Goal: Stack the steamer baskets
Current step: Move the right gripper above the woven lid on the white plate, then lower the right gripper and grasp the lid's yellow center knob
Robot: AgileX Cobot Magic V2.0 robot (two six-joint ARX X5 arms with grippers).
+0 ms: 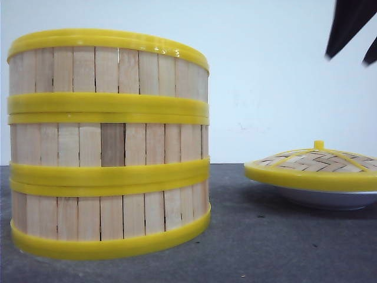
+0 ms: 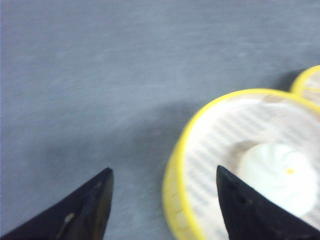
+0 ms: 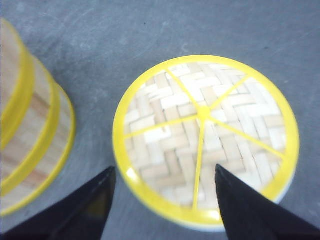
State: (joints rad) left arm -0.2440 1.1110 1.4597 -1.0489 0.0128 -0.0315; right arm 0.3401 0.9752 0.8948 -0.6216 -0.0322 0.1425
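We see the three steamer baskets [image 1: 109, 144] stacked, so both sets of jaws hang spread and empty, the right above the lid [image 3: 205, 137], apparently about to take it.

steamer baskets [image 1: 109, 144]: pale wood slats, one darker brown slat in middle tier, yellow rims
lid [image 3: 205, 140]: beige herringbone weave, yellow rim, spokes and knob
plate [image 1: 330, 197] under lid: white
table [image 1: 265, 242]: dark grey
bun [image 2: 280, 175] in top basket: white
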